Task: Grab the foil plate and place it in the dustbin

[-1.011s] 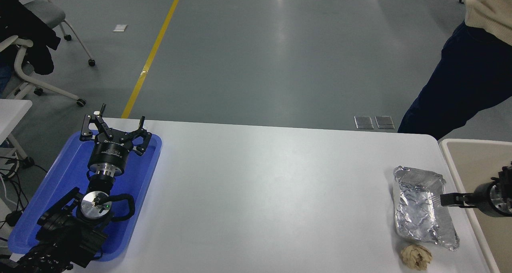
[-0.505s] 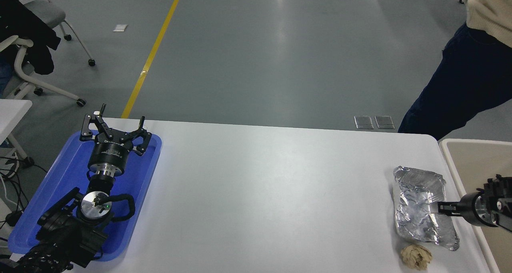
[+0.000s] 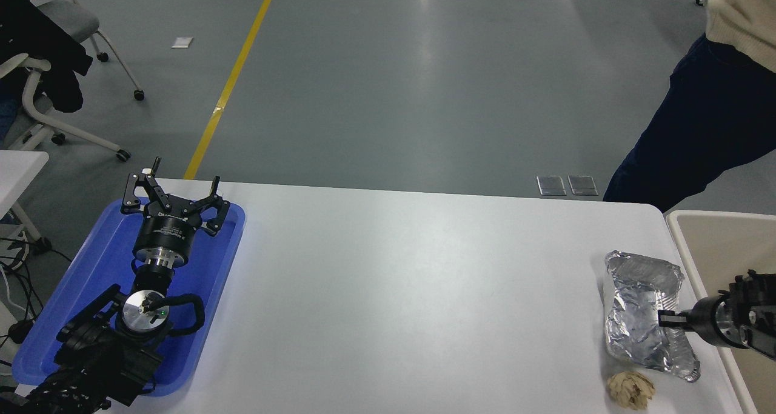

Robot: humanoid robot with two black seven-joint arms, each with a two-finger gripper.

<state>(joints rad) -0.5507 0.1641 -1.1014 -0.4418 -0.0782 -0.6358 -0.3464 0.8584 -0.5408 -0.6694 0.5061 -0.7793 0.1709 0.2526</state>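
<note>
White bench (image 3: 394, 280), blue tray (image 3: 206, 317) at its nine o'clock edge, crumpled tan paper ball (image 3: 631, 389) at five o'clock, person (image 3: 715, 99) stood at two o'clock, office chairs (image 3: 48, 68) at ten o'clock.

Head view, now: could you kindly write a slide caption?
Right gripper closes on the foil plate beside the dustbin; left gripper parked over a blue tray.

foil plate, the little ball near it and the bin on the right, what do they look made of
The foil plate looks like thin aluminium foil: shiny silver, heavily crinkled, mirror-like glints. The small ball beside it seems to be crumpled paper, matt tan with folded creases, though that is less sure. The dustbin appears to be moulded plastic: smooth, plain beige walls with a paler rim.
</note>
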